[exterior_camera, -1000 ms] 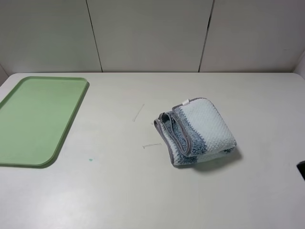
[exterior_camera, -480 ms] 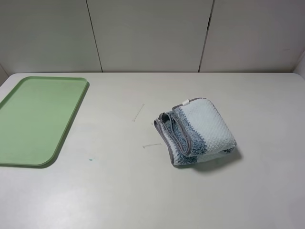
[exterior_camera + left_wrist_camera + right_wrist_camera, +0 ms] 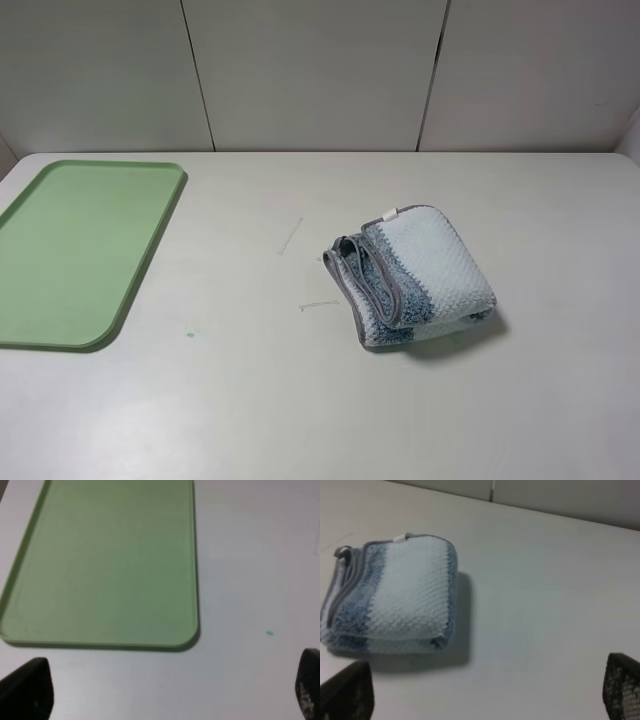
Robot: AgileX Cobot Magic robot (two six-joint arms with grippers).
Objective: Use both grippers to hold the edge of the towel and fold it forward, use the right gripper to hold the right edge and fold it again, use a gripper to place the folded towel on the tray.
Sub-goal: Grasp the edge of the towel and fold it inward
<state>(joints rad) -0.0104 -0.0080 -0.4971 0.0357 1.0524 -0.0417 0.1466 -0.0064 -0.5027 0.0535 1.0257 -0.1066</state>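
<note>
The towel (image 3: pixel 413 277) lies folded into a thick bundle on the white table, right of centre, with its grey hem (image 3: pixel 372 290) and layered edges facing left and its small white tag (image 3: pixel 390 213) at the far side. It also shows in the right wrist view (image 3: pixel 395 595). The pale-green tray (image 3: pixel 150 250) lies empty at the far left and also shows in the left wrist view (image 3: pixel 192 570). Neither arm shows in the exterior high view. My left gripper (image 3: pixel 167 695) is open and empty, near the tray's corner. My right gripper (image 3: pixel 484 692) is open and empty, back from the towel.
The white table (image 3: pixel 300 400) carries faint scratch marks (image 3: pixel 291 236) and a small green speck (image 3: pixel 190 334) between tray and towel. A panelled wall (image 3: pixel 320 70) runs along the table's far edge.
A black bit of the right arm at the right edge of the exterior high view one second ago has gone out of view. The towel and tray have not moved.
</note>
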